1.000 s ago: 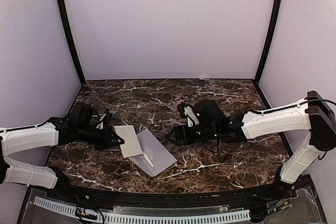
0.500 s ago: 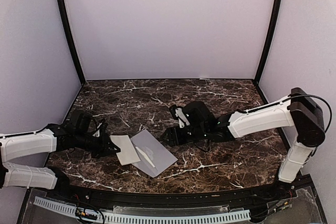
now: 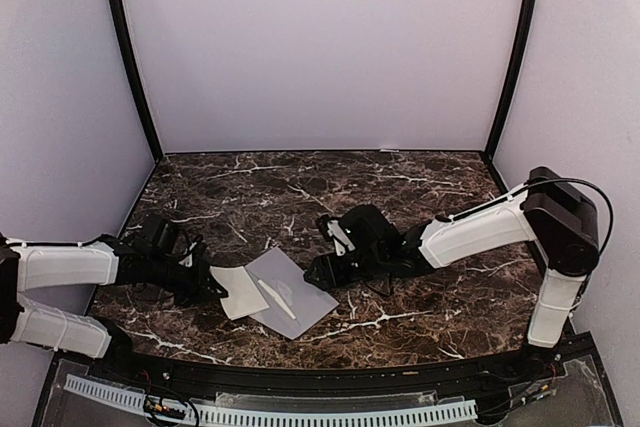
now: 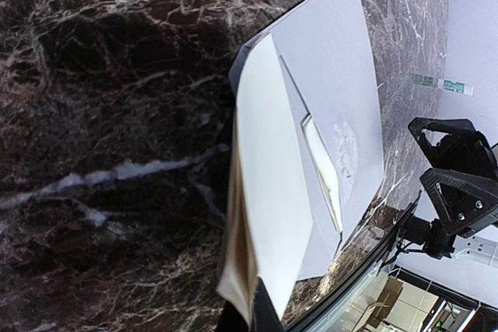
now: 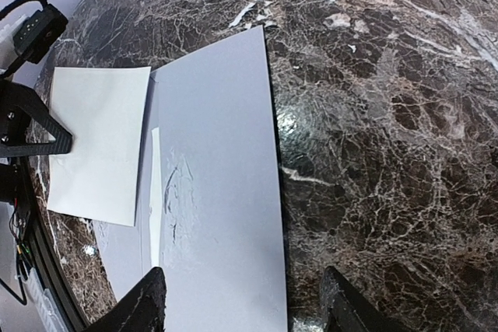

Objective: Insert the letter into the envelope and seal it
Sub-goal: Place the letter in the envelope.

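Grey-lavender envelope [image 5: 218, 176] lies flat just under right claw [image 5: 247, 309] w/ fingers spread.

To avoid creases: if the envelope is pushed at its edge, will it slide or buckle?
The envelope lies flat and looks thin, so it is probably light and floppy and may buckle. The table looks glossy, so the paper likely slides easily.

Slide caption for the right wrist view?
Right end effector open above the envelope; left end effector grips the letter.
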Tool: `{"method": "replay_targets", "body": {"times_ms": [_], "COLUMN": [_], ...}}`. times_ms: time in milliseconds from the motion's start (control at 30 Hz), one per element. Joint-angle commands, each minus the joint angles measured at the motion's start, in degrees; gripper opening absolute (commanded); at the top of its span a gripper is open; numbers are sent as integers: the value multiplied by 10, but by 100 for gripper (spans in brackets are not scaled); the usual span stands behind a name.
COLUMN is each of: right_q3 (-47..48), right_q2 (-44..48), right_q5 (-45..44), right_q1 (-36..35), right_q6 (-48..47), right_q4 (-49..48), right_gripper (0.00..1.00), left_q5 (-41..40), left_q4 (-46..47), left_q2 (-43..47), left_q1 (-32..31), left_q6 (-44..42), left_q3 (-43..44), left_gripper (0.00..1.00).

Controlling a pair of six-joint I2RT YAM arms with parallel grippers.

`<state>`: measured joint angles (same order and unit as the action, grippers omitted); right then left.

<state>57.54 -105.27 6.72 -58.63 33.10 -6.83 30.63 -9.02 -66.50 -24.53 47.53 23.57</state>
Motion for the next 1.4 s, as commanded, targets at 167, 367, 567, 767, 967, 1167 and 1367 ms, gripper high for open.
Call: {"method": "replay_targets", "body": {"times_ms": [167,367,567,767,967,1167,1367], "right_q3": [-4,-32,-58,-80,-92,-100,-107], "right_q2": [-17,-4,21,46,60,66,100], "right_q5": [30,36,27,26,34,38,15], "right_q1": [-6,-9,-12,-15,-21,-31,-41], "right_q6": [13,32,52,73,88,106,116], "right_q4": [-22,-28,-26,-22,-20,-23,-1], "right_gripper": [61,60,60,60,60,59,59], "left_q5": [7,16,25,49,71,91,100], "left_q4": [32,45,53,61,57,55,54], "left_q2": [-39,-90,-132,-178,-213,-235,-219], "left_q1": [14,14,14,14,14,13,13], "left_q6": [-32,-60,-89,-123,-178,-204,-213], "left_q3": [-13,12,37,69,125,160,172], "left_gripper": [0,0,0,0,0,0,0]}}
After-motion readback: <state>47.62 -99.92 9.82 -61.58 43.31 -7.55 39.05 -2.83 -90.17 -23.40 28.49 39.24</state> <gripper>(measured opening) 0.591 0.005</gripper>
